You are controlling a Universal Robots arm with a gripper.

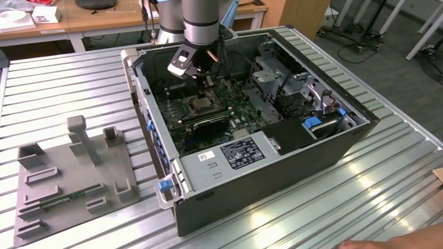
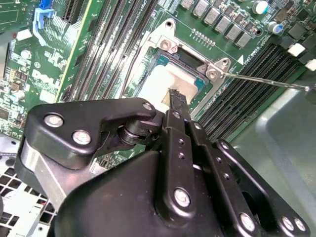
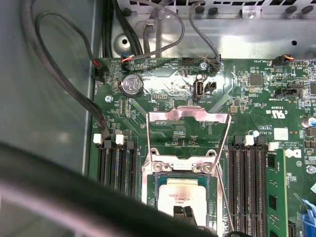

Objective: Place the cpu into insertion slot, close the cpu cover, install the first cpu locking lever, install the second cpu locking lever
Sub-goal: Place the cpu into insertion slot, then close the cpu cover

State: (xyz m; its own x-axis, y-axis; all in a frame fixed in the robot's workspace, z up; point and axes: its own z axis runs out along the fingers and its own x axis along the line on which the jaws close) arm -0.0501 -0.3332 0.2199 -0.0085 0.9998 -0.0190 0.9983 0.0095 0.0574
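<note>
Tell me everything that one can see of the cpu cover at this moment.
The cpu cover is a thin silvery metal frame with a large cut-out middle, through which the green motherboard shows. It is swung open, off the insertion slot, and stays joined to it at the hinge edge, beside two screws. It seems to stand tilted up rather than lie flat. The cpu lies uncovered in the slot. Nothing rests on the cover.

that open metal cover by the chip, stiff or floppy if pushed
Probably stiff and light: the cover is a thin metal frame, middle cut out. Pushed, it likely swings on its hinge toward the chip, not bending.
</note>
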